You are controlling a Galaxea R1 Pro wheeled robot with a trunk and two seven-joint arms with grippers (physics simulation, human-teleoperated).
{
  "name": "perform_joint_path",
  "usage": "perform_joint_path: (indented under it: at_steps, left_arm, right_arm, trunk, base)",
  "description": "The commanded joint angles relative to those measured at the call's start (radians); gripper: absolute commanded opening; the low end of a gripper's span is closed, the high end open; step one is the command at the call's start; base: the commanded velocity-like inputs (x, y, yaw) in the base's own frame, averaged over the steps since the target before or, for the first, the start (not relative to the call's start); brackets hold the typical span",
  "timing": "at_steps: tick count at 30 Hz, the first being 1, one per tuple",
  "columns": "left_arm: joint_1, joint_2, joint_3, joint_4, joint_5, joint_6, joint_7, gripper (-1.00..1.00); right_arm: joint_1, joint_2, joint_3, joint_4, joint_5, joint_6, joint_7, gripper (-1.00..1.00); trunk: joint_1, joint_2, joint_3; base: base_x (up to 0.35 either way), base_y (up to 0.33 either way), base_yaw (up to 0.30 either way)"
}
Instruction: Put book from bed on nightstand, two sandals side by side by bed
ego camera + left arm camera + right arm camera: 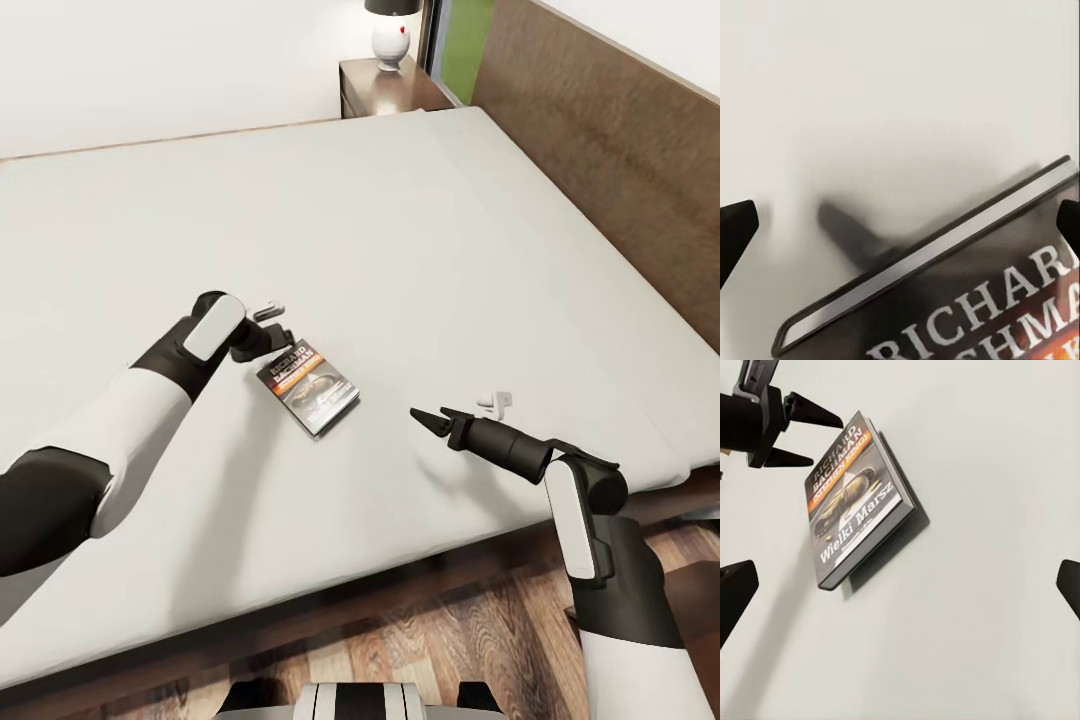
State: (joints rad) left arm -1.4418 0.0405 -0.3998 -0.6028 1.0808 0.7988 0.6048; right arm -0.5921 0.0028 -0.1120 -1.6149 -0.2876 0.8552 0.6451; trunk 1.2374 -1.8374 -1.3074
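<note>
Bright, even light; soft shadows

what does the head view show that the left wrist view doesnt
Head view alone: the nightstand with a lamp on it, the brown headboard, the wood floor, both arms, and the open right end effector hovering above the mattress beside the book. Left wrist view alone: a close look at the book's page edge and large author-name lettering between the open left end effector's fingertips. Both: the book lying flat on the off-white bed.
</note>
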Motion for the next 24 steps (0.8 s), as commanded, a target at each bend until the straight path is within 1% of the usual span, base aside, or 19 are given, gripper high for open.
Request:
perform_joint_path:
  at_steps: [1, 6, 9, 18, 24]
  left_arm:
    - [-0.001, 0.001, -0.007, -0.002, 0.01, 0.0, 0.008, 1.0]
    - [0.006, 0.003, -0.007, -0.002, 0.009, 0.0, -0.017, 1.0]
    - [0.01, 0.005, -0.006, -0.001, 0.012, 0.0, -0.031, 1.0]
    - [0.02, 0.007, -0.006, 0.0, 0.01, 0.0, -0.072, 1.0]
    - [0.023, 0.01, -0.006, 0.0, 0.01, 0.001, -0.083, 1.0]
  right_arm:
    - [-0.001, 0.0, -0.001, 0.0, -0.001, 0.006, 0.003, 1.0]
    - [-0.001, 0.0, -0.001, 0.0, -0.001, 0.005, 0.031, 1.0]
    - [-0.001, -0.002, -0.002, 0.0, 0.0, 0.005, 0.062, 1.0]
    - [-0.001, -0.003, -0.002, 0.0, 0.0, 0.005, 0.075, 1.0]
    - [-0.001, -0.003, -0.002, 0.0, 0.0, 0.005, 0.077, 1.0]
  trunk:
    - [0.0, 0.0, -0.001]
    - [0.0, 0.0, -0.001]
    - [0.0, 0.0, -0.001]
    - [0.0, 0.0, -0.001]
    - [0.0, 0.0, -0.001]
  base:
    - [0.0, 0.0, 0.0]
    - [0.0, 0.0, 0.0]
    - [0.0, 0.0, 0.0]
    - [0.0, 0.0, 0.0]
    - [0.0, 0.0, 0.0]
